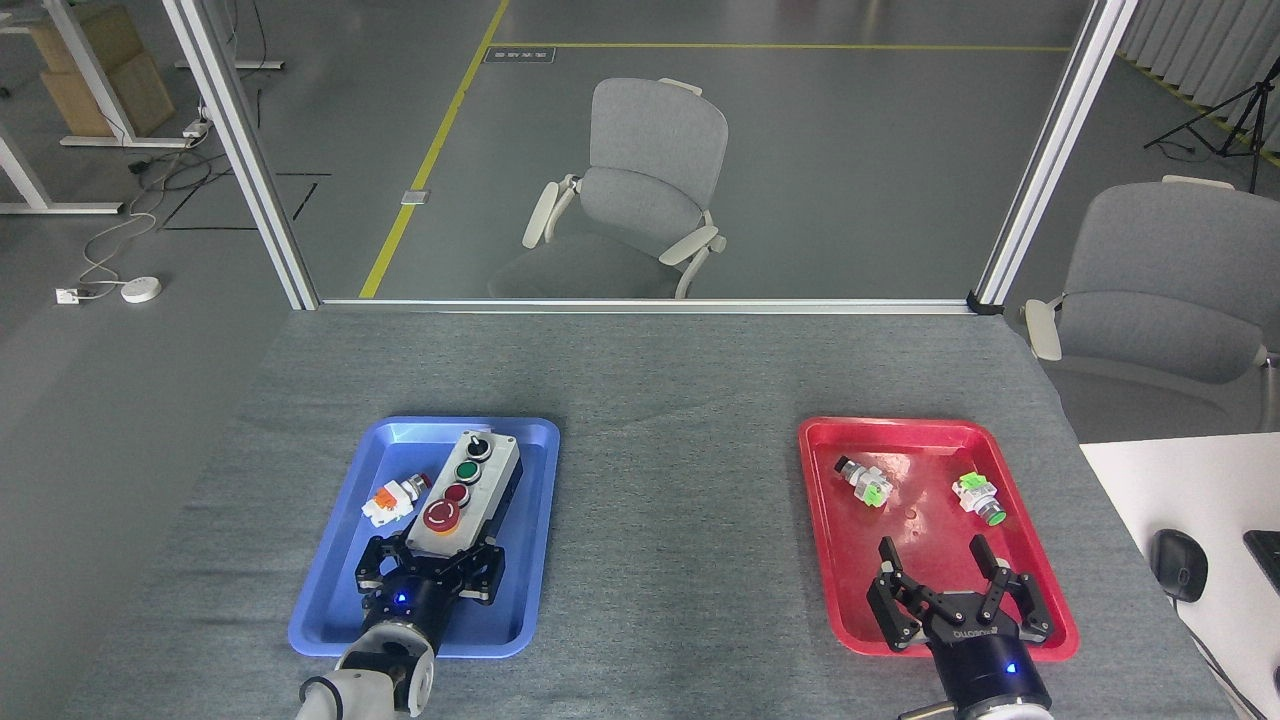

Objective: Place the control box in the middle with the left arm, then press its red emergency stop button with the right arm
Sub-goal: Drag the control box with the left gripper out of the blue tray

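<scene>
The control box (468, 484), light grey with a black knob, a green button and a small red button, lies lengthwise in the blue tray (325, 585). Its red emergency stop button (441, 516) is at the near end. My left gripper (434, 562) is shut on that near end, one finger on each long side. The box looks raised a little off the tray floor. My right gripper (938, 570) stands open over the near part of the red tray (905, 428), holding nothing. The middle (680, 520) is bare grey felt between the two trays.
A small white-orange loose switch (392, 498) lies in the blue tray left of the box. Two small green-and-grey parts (865, 482) (978, 498) lie in the red tray. A white desk with a mouse (1180, 565) adjoins the table at right. Grey chairs (640, 180) stand beyond the far edge.
</scene>
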Robot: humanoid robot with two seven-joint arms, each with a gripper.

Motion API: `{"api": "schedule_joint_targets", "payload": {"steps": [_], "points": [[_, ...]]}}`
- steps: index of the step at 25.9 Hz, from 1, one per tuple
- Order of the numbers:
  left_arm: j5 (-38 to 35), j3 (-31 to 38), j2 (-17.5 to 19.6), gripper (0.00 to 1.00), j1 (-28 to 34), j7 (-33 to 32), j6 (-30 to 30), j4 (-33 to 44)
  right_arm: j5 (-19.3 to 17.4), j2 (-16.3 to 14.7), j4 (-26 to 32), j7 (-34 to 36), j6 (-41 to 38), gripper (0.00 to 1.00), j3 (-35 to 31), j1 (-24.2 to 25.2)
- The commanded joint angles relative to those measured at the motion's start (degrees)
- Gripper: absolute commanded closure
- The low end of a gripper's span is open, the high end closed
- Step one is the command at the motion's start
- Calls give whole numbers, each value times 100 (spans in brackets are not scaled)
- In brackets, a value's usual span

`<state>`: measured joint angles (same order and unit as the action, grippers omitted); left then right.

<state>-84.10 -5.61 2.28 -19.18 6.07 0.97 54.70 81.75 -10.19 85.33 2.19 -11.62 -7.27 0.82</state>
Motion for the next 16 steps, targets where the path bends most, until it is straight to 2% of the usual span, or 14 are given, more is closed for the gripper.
{"api": "schedule_joint_targets", "payload": {"steps": [1,5,10,16], "points": [[429,25,-17,100,222,25,0,691,-1,-27,19,-25,2,2,-2,-47],[596,-80,-140,100,468,-10,-80,1403,-10,-54,10,-8,-51,2,7,14],[526,-247,-975,100,626,-370,-247,1676,-54,-98,-7,1,-51,2,-11,6],[623,-1715,-1019,100,442,-739,-1644,1245,-54,-142,54,256,-121,2,-37,173]]}}
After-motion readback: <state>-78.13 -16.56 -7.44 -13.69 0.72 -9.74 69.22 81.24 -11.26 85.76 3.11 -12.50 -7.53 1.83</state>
